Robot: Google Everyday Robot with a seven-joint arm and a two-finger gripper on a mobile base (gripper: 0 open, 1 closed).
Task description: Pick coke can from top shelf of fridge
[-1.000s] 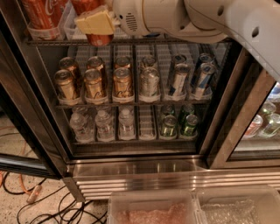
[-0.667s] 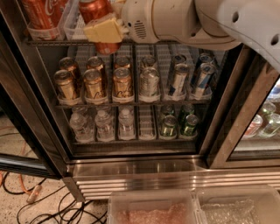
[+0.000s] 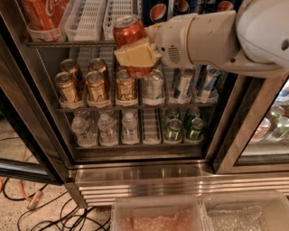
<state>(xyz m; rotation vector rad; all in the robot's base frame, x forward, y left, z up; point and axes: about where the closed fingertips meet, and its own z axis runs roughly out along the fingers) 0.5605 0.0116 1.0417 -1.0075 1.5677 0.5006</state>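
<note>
My gripper (image 3: pixel 137 53) is shut on a red-orange coke can (image 3: pixel 129 30) and holds it tilted in front of the fridge (image 3: pixel 135 155), out past the top shelf (image 3: pixel 67 43) and over the middle rack. Its cream fingers (image 3: pixel 135 55) wrap the can's middle. The white arm comes in from the upper right. A second coke can (image 3: pixel 43 16) stands in a clear front holder at the left of the top shelf. White lane dividers (image 3: pixel 92 18) beside it hold nothing.
Blue Pepsi cans (image 3: pixel 158 11) stand at the right of the top shelf. Gold-brown cans (image 3: pixel 97 85) and silver cans (image 3: pixel 180 83) fill the middle rack; water bottles (image 3: pixel 107 128) and green cans (image 3: pixel 180 128) the lower one. Clear bins (image 3: pixel 156 214) and cables (image 3: pixel 31 203) lie below.
The gripper has drawn the coke can out of the top shelf, down and to the right, and it now hangs in front of the middle rack. The view has not shifted.
</note>
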